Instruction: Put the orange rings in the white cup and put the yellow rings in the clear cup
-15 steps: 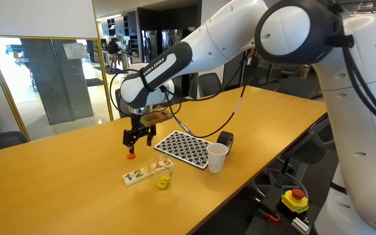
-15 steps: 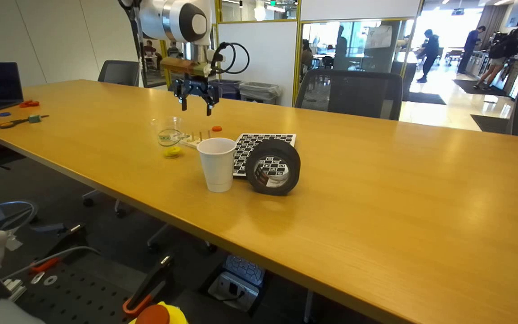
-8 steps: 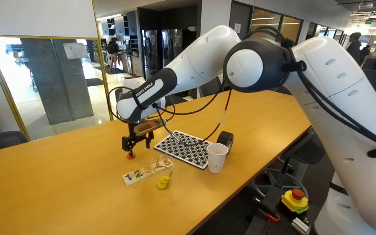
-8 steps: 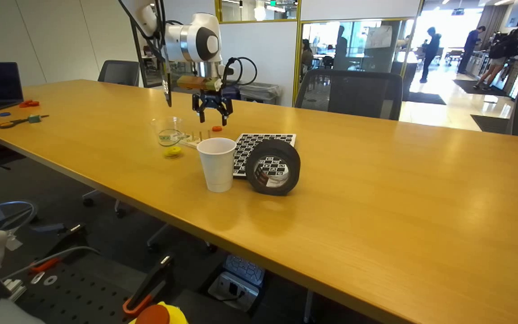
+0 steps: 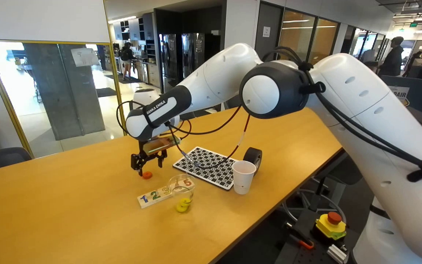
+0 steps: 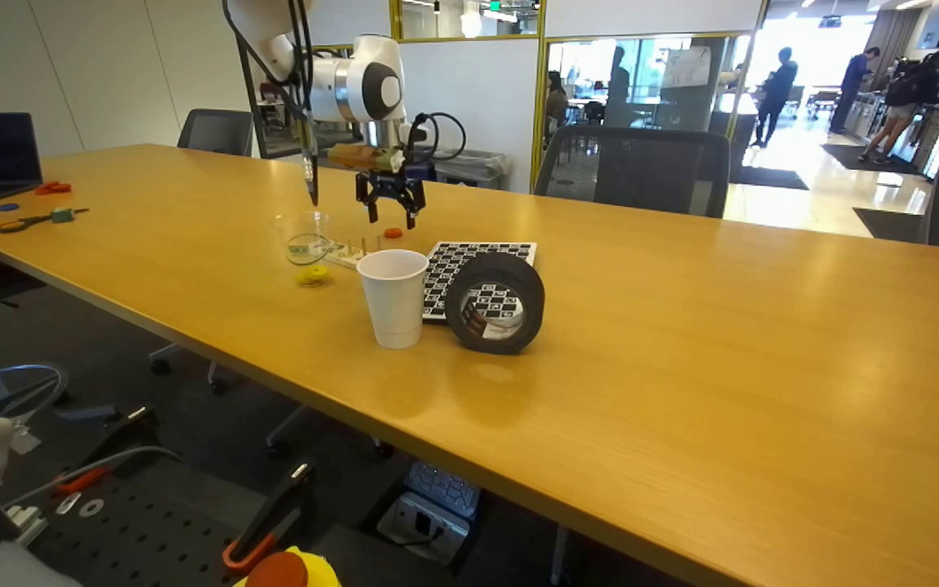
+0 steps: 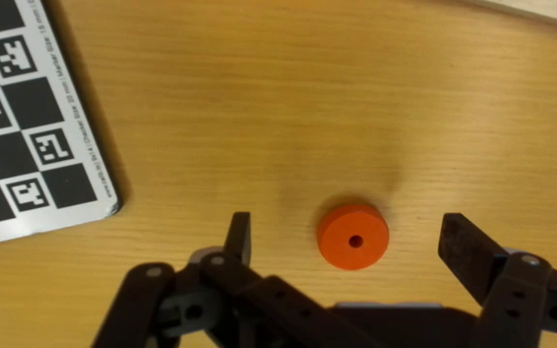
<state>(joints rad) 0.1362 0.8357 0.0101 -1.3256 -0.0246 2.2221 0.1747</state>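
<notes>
Tape (image 5: 254,157) and white cup (image 5: 243,179) stand just beside the mat (image 5: 211,176), with board (image 5: 155,196), clear cup (image 5: 181,187), yellow rings (image 5: 183,205) and, below the widely spread tool (image 6: 392,219), the orange ring (image 7: 342,236) near it.

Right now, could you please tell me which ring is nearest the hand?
The orange ring, lying alone just below the open hand; the yellow rings are farther off, close together.
</notes>
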